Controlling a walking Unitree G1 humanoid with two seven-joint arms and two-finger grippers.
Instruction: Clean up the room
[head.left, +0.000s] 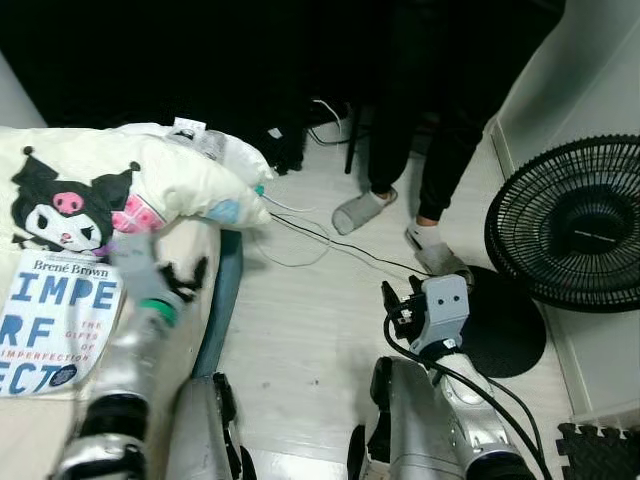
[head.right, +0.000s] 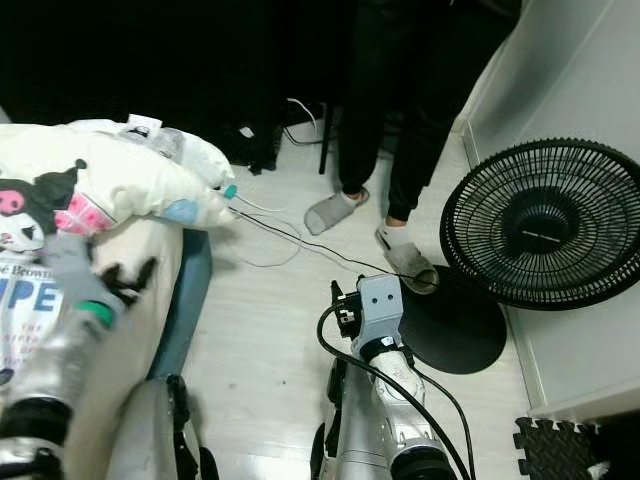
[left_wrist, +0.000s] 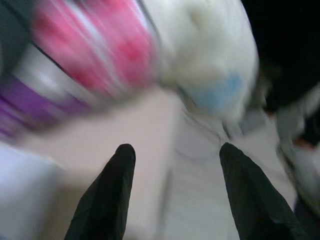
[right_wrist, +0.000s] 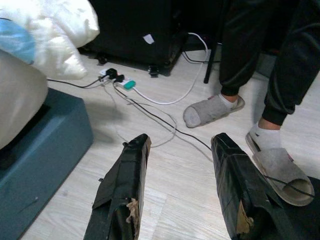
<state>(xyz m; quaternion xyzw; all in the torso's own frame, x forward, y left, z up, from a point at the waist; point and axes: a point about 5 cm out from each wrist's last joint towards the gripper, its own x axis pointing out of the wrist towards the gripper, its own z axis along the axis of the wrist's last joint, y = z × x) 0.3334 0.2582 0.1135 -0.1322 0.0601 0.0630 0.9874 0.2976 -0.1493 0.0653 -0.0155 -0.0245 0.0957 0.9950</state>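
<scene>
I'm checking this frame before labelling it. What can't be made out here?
- Book on the bed: title cut off by the left eye view's edge.
- Pillow: left wrist view is motion-blurred, its print unreadable.
- Person: above the legs, lost in dark shadow.
- Fan: cut by the right edge.

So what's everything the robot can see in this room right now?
pillow: one, cream with a black and pink cartoon figure, on the bed
book: one, white cover with blue letters, on the bed beside the left arm
bed base: one, dark blue, under the mattress
fan: one, black, on the floor at the right
cables: several, black and white, across the pale floor
person: one, black trousers, grey slippers, standing ahead
foam mat: one, black, bottom right corner
left gripper: black fingers open, over the bed by the pillow
right gripper: black fingers open, above the floor
</scene>
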